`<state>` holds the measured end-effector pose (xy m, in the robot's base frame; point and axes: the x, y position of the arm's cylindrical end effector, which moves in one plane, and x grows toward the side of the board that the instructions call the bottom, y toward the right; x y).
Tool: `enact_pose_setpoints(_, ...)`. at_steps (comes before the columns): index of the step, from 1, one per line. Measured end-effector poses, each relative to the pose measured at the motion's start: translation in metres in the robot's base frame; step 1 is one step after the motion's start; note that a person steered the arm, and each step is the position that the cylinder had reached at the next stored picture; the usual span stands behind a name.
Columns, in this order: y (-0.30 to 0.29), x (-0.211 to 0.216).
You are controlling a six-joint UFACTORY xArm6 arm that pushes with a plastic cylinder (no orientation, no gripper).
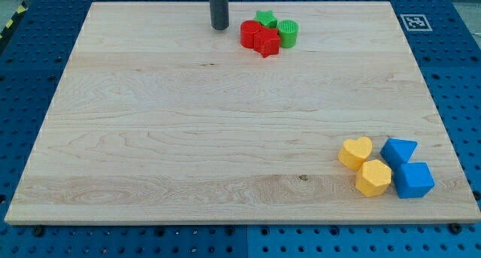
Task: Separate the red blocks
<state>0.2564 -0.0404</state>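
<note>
Two red blocks sit touching near the view's top centre: a red round block (250, 33) and a red star block (266, 42) just to its right. A green star block (264, 19) and a green round block (288, 33) touch them from the top and right. My tip (219, 27) rests on the board just left of the red round block, a small gap apart from it.
The wooden board (188, 138) lies on a blue pegboard table. At the view's bottom right sit a yellow heart block (355, 152), a yellow hexagon block (373, 177), a blue triangular block (397, 150) and a blue cube (413, 180). A marker tag (414, 21) lies at the top right.
</note>
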Motion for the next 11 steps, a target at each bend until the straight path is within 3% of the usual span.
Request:
enact_pose_setpoints(3,0.072,0.031)
enact_pose_setpoints(5,0.082,0.065)
enact_pose_setpoints(8,0.169,0.108)
enact_pose_setpoints(10,0.157,0.129)
enact_pose_setpoints(11,0.157,0.162)
